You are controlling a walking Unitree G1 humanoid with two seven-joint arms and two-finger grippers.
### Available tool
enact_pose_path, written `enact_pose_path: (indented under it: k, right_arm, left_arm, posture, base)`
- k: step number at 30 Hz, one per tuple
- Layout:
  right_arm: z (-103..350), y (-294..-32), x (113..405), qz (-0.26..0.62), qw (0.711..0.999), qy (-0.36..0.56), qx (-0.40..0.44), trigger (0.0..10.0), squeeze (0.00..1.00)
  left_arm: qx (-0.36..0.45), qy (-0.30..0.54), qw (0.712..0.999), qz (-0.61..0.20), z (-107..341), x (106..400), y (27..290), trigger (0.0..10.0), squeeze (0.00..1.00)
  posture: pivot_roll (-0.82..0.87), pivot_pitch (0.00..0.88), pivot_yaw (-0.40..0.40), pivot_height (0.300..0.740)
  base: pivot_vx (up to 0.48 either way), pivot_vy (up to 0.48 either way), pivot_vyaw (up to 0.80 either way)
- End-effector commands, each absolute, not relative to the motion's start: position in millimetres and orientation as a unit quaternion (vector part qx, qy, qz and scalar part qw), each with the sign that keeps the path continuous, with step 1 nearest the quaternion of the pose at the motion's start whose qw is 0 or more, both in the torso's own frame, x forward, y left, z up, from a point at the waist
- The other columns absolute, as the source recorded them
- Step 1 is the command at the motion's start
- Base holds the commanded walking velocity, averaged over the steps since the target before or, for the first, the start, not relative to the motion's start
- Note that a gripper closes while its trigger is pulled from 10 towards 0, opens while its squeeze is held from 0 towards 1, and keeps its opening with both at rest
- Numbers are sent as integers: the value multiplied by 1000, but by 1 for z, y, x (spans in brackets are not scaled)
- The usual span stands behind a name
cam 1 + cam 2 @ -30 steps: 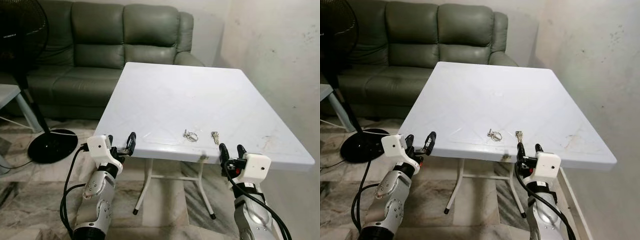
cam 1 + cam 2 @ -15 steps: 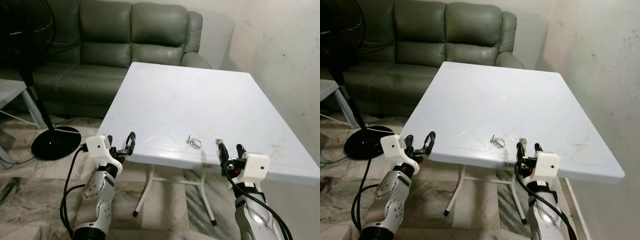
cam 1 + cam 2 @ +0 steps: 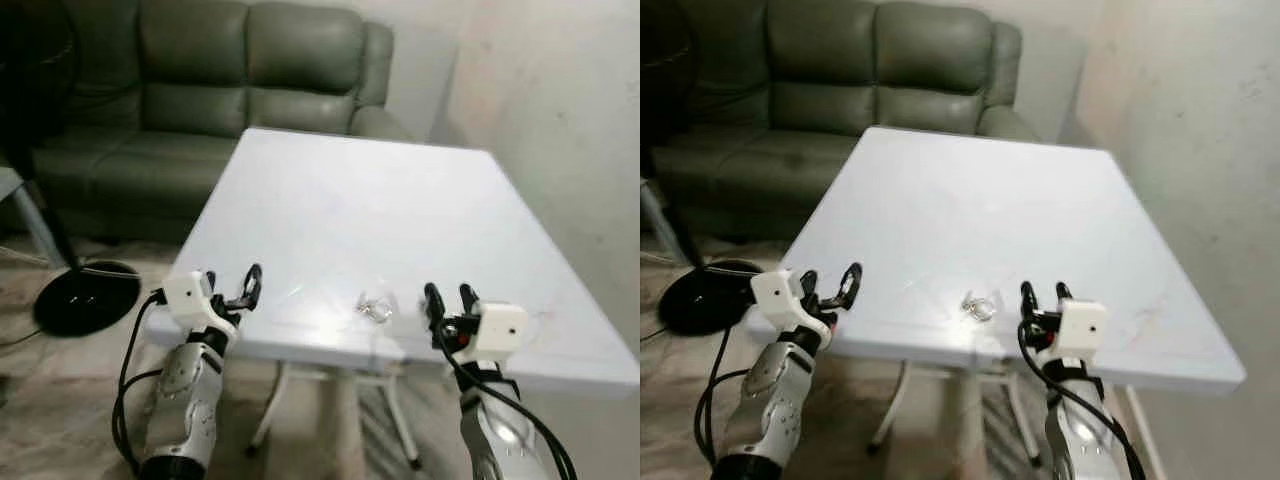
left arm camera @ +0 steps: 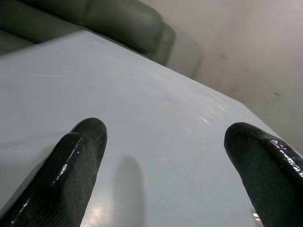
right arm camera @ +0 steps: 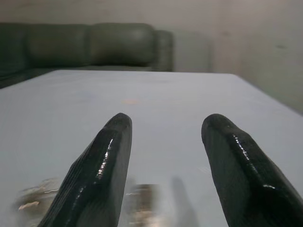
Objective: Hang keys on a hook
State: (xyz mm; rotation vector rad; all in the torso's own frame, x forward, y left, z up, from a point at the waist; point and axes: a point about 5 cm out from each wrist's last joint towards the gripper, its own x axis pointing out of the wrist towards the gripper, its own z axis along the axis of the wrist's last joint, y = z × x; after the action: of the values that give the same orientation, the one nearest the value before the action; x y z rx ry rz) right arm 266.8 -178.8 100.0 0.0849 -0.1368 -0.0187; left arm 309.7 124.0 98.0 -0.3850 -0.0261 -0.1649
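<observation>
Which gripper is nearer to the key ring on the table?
Right. The right gripper is just beside the key ring, on its right; the left gripper is farther off at the table's near left edge.

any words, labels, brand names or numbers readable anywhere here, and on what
None can be read.
The white table, the green sofa and the wall carry no lettering.
The white housings behind the left gripper and the right gripper look plain.
The keys are blurred; any stamping is too small to tell.
</observation>
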Motion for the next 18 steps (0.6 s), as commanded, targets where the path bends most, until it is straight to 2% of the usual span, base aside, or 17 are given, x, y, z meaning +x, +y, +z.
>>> enact_pose_path:
  k: [1, 7, 8, 9, 10, 18]
  right_arm:
    - [103, -172, 268, 2, 996, -71, 56, 10000, 0]
    - [102, -171, 269, 10, 996, -61, 66, 10000, 0]
    - [103, -169, 269, 25, 995, -60, 74, 10000, 937]
    - [103, -168, 269, 33, 995, -58, 79, 10000, 937]
    - [103, -167, 270, 40, 994, -56, 85, 10000, 1000]
    - [104, -164, 274, 102, 992, -47, 50, 10000, 1000]
  left_arm:
    - [-177, -9, 982, -68, 98, 310, 132, 10000, 0]
    - [-182, -11, 981, -68, 98, 309, 129, 10000, 0]
    - [-181, -12, 981, -68, 98, 308, 127, 10000, 0]
    - [-180, -11, 981, -68, 99, 308, 126, 10000, 0]
    - [-179, -11, 981, -68, 99, 308, 125, 10000, 0]
    - [-165, -8, 982, -89, 95, 301, 115, 10000, 0]
  posture:
    - [-3, 10, -78, 740]
    - [-2, 18, -82, 740]
    - [-1, 20, -83, 740]
    - [-1, 20, -83, 740]
    - [-2, 25, -83, 740]
    - [-3, 36, -85, 740]
  base:
    - [0, 0, 0]
    - [0, 0, 0]
    - [0, 0, 0]
    - [0, 0, 0]
    - [0, 0, 0]
    - [0, 0, 0]
